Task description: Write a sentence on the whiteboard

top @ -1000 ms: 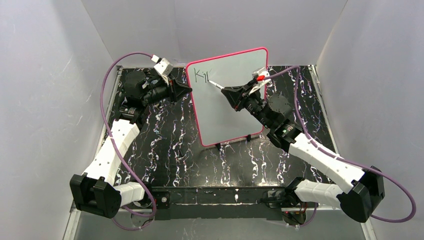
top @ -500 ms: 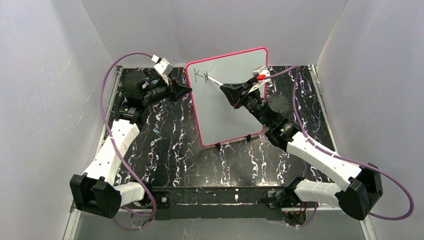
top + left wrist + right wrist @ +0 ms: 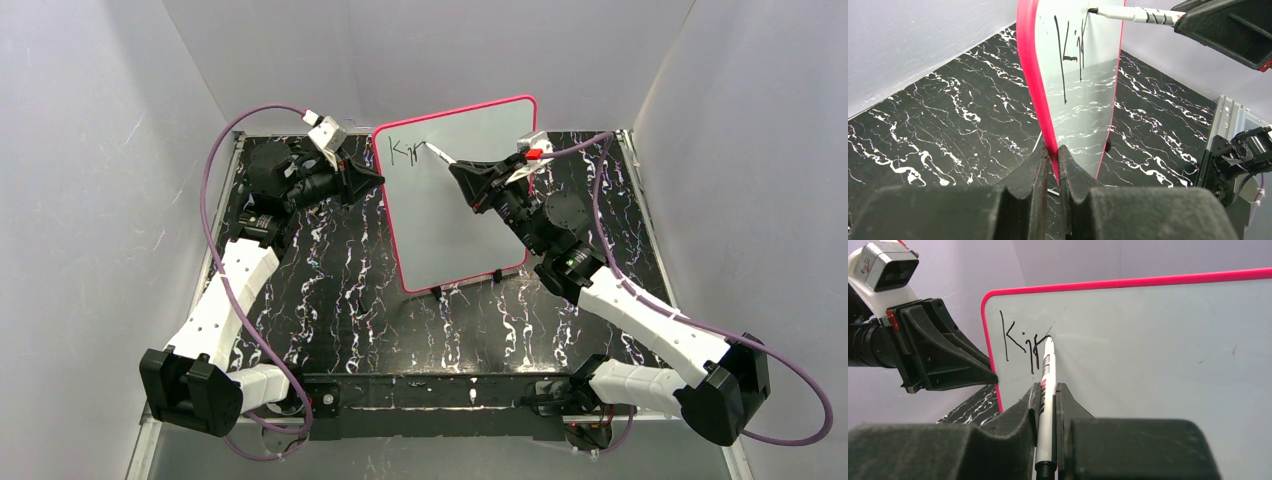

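The whiteboard [image 3: 470,210] stands upright mid-table, white with a pink-red frame and small black feet. My left gripper [image 3: 378,177] is shut on its left frame edge [image 3: 1035,95]. My right gripper [image 3: 456,168] is shut on a white marker [image 3: 1047,385]. The marker's tip touches the board's upper left, in the right wrist view just right of the dark letters [image 3: 1023,342]. The letters read "Ki" plus a partial stroke, and they also show in the top view [image 3: 405,150] and the left wrist view [image 3: 1070,50]. The rest of the sentence is not on the board.
The table [image 3: 340,300] is black marble-patterned, enclosed by grey walls on three sides. A purple cable [image 3: 215,170] loops off each arm. The right arm reaches across the front of the whiteboard.
The marker tip has moved up and slightly right along the board's top, adding a stroke after "Ki". The left gripper has held still on the frame.
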You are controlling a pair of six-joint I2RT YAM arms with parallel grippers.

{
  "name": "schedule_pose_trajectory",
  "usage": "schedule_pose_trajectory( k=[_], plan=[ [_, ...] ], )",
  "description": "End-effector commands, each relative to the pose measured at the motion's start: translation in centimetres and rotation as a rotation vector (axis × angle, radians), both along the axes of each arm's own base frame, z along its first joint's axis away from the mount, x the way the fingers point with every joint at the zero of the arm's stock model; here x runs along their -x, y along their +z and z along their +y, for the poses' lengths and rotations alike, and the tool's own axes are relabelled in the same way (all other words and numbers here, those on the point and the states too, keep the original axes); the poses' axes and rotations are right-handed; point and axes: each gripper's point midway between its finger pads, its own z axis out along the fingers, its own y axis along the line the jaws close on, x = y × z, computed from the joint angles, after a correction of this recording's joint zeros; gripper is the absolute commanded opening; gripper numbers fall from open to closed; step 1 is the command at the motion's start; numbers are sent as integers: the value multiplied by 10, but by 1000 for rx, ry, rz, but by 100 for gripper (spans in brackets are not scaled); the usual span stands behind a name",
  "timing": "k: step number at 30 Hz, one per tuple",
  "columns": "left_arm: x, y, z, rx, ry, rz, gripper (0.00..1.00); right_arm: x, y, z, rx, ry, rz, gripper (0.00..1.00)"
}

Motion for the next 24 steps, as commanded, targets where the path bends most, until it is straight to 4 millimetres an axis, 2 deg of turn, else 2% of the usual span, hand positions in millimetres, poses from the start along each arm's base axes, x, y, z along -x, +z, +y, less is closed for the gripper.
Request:
schedule_pose_trajectory(
  k=[1,8,13,16,21,24],
  plan=[
    [13,-5,-6,-10,-55,11,0,-3,4,-14,-4,-62,-17,1],
    [13,-5,-6,-9,-56,11,0,-2,-25,-9,39,-35,54,1],
    [13,-4,-6,-8,-56,9,0,1,-38,-9,48,-25,84,1],
    [14,-5,-6,-8,-57,10,0,3,-31,-10,34,-24,73,1],
    [13,-6,-6,-10,-53,12,0,15,3,-9,-16,30,13,1],
    [12,-6,-6,-10,-53,13,0,17,12,-13,-31,21,-2,1]
  ],
)
